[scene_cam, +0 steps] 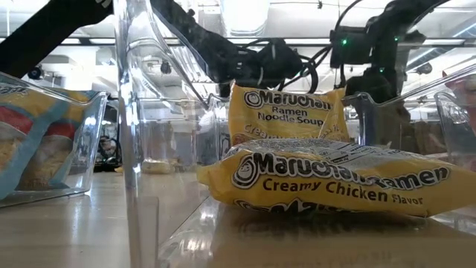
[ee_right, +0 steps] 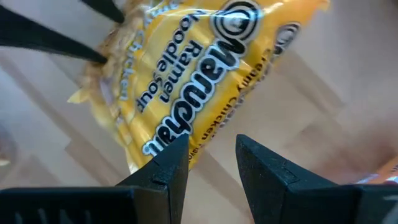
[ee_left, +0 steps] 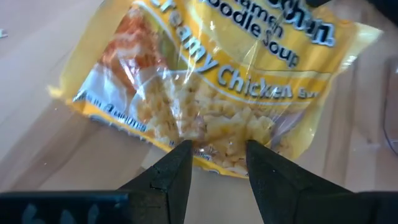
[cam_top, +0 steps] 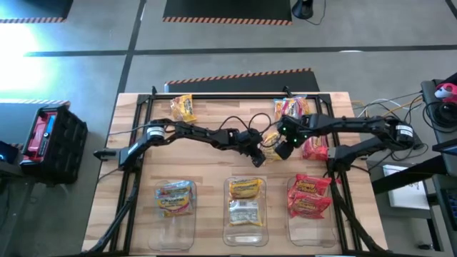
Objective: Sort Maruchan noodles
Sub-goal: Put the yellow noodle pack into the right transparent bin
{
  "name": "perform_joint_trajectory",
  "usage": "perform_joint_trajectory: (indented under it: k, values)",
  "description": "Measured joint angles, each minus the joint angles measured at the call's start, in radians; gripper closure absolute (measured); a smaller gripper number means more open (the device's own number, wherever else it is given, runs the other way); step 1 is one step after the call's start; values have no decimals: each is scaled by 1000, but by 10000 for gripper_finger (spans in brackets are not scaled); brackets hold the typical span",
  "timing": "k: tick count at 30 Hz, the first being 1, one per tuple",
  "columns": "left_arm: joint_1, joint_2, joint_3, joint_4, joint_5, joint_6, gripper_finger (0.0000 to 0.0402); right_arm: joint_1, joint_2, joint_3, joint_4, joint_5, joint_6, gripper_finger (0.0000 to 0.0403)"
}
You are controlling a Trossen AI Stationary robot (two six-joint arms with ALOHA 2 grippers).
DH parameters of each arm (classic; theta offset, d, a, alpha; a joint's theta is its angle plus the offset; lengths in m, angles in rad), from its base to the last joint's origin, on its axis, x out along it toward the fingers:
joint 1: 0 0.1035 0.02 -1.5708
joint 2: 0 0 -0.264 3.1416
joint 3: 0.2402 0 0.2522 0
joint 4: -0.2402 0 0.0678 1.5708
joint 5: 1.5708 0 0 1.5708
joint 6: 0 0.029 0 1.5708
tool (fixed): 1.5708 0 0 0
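A yellow Maruchan noodles packet [cam_top: 271, 140] [ee_left: 217, 81] [ee_right: 186, 81] is at the table's middle, between my two grippers. In the low view another yellow packet stands tilted up [scene_cam: 286, 112] inside the middle bin, printed face toward the near edge. My left gripper [cam_top: 257, 154] [ee_left: 217, 155] reaches in from the left and is still part open around the packet between my grippers. My right gripper [cam_top: 287, 145] [ee_right: 211, 152] hovers over the packet's other end. Its fingers stand a little apart, with bare wood showing between them. My left gripper has the packet's edge below the flavour line [ee_left: 214, 148] between its two fingers, slanting down from the table's left. In the right wrist view its fingers [ee_right: 56, 40] reach that same edge. Whether any part of the packet rests on the table, I cannot tell.
Three clear bins line the near edge: the left [cam_top: 175, 223] holds a pale multicoloured packet, the middle [cam_top: 246, 230] yellow ones, the right [cam_top: 308, 228] red ones. Loose packets lie at the far left [cam_top: 182, 107], far right [cam_top: 293, 107] and right [cam_top: 314, 148].
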Motion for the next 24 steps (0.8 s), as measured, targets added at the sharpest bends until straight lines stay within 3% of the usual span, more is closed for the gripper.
perform_joint_trajectory:
  k: [10, 24]
  values:
    - [1, 0, -7, -10, -41, -1, 268, -108, -1, -8, 98, -222, -46, 267]
    - [10, 2, -9, -18, -73, -35, 268, -168, -7, -32, 109, -227, -63, 177]
